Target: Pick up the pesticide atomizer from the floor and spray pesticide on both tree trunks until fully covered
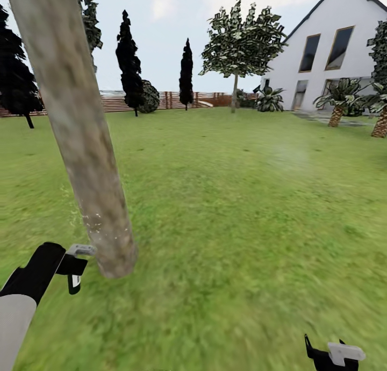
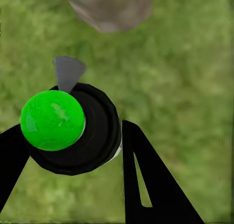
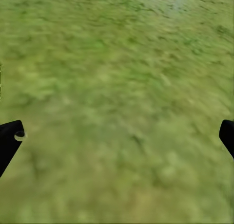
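A thick tree trunk point(image 1: 80, 145) of mottled grey-beige bark slants up from the grass at the left of the head view. White specks dot the bark low down. My left gripper point(image 1: 74, 269) is just beside the trunk's base, shut on the pesticide atomizer point(image 1: 80, 249). In the left wrist view the atomizer point(image 2: 53, 119) shows a bright green round top on a black body between my fingers point(image 2: 146, 180). Its grey nozzle point(image 2: 68, 72) points at the trunk's base point(image 2: 109, 9). My right gripper point(image 1: 333, 355) hangs open over bare grass point(image 3: 117, 87), holding nothing.
The lawn point(image 1: 242, 199) stretches wide to the right and ahead. Far back stand a brown slat fence point(image 1: 172, 99), thin black columnar trees point(image 1: 129, 59), a leafy thin-stemmed tree point(image 1: 242, 37), palms point(image 1: 338, 99) and a white house point(image 1: 333, 54).
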